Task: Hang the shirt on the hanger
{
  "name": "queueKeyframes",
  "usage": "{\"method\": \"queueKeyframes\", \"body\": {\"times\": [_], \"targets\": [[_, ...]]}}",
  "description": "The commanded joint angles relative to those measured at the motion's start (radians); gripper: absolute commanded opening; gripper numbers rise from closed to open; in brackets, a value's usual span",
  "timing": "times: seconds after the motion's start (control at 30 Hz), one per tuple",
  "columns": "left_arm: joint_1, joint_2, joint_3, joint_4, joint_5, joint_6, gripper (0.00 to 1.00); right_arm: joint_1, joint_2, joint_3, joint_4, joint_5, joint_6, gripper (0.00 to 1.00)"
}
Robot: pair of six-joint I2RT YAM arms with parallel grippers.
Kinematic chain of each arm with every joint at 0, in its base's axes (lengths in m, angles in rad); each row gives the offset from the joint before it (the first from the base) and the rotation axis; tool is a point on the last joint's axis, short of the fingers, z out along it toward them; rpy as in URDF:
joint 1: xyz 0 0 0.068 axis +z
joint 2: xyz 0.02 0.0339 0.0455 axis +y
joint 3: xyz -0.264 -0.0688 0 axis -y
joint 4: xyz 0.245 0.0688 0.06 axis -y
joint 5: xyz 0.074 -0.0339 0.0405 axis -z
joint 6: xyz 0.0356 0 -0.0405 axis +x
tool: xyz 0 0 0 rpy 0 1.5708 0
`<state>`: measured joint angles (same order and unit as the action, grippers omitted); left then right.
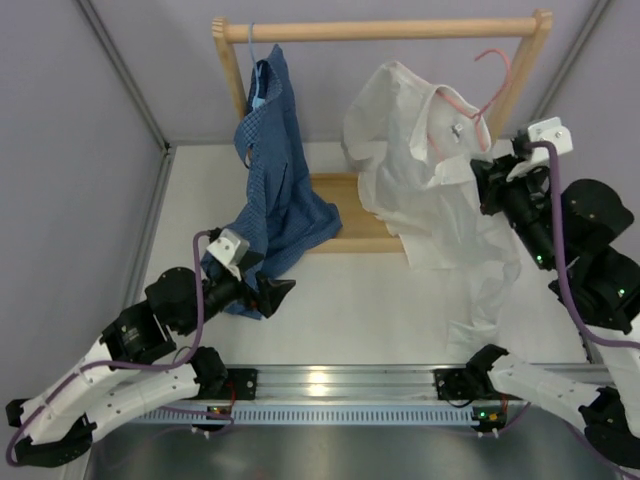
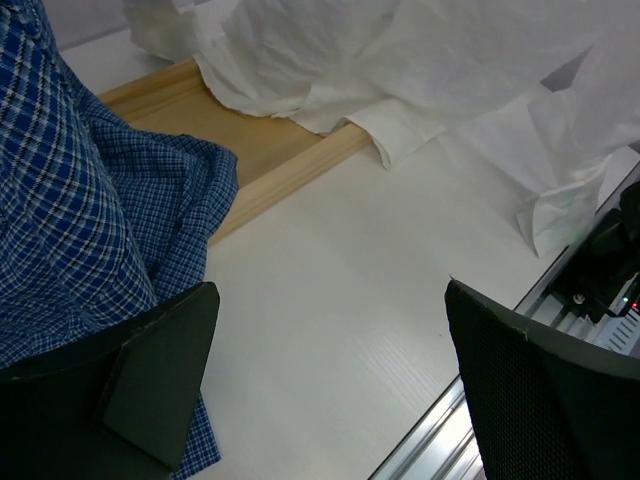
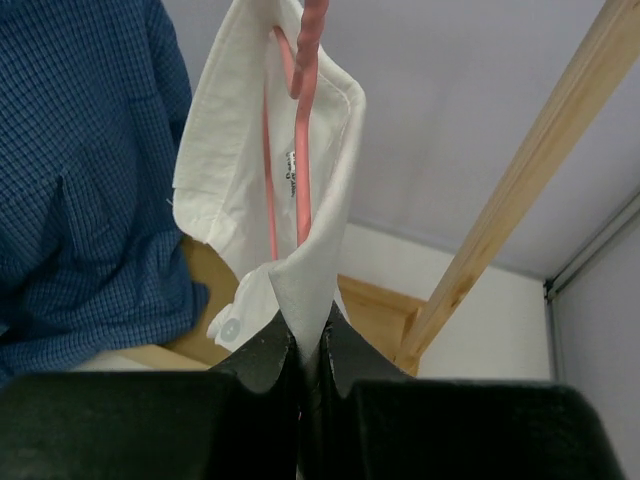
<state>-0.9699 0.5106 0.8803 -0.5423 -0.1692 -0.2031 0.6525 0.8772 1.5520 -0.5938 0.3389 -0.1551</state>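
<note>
The white shirt (image 1: pixel 410 170) hangs bunched at the right of the wooden rack, its tail trailing onto the table. The pink hanger (image 1: pixel 507 70) sits inside the collar, with its hook poking up just under the rail, not on it. My right gripper (image 1: pixel 480 165) is shut on the collar. In the right wrist view the fingers (image 3: pixel 312 335) pinch a fold of the shirt (image 3: pixel 330 200), and the hanger's (image 3: pixel 305 150) pink wire runs up inside it. My left gripper (image 1: pixel 285 293) is open and empty well above the table (image 2: pixel 330 300). The white shirt (image 2: pixel 400 60) lies beyond it.
A blue checked shirt (image 1: pixel 270 150) hangs on a light blue hanger (image 1: pixel 255 95) at the rail's (image 1: pixel 380 30) left end, its hem beside my left fingers (image 2: pixel 100 250). The rack's wooden base (image 1: pixel 345 215) and right post (image 1: pixel 525 70) stand close. A metal rail (image 1: pixel 340 385) runs along the near edge.
</note>
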Motion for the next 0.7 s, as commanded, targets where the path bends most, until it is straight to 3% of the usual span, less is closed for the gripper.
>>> {"method": "queueKeyframes", "body": {"times": [0.0,0.17,0.37,0.67], "targets": [[0.0,0.002,-0.004,0.039,-0.084,0.022,0.98,0.007,-0.014,-0.038,0.04,0.046,0.141,0.0],[0.008,0.046,0.043,0.041,-0.207,0.01,0.98,-0.002,0.112,0.009,-0.009,0.12,0.216,0.0],[0.02,0.036,0.092,0.038,-0.41,0.016,0.98,-0.108,0.351,0.295,-0.17,0.085,0.232,0.0],[0.022,-0.046,0.066,0.016,-0.611,0.005,0.98,-0.205,0.474,0.45,-0.182,0.015,0.212,0.0]]}}
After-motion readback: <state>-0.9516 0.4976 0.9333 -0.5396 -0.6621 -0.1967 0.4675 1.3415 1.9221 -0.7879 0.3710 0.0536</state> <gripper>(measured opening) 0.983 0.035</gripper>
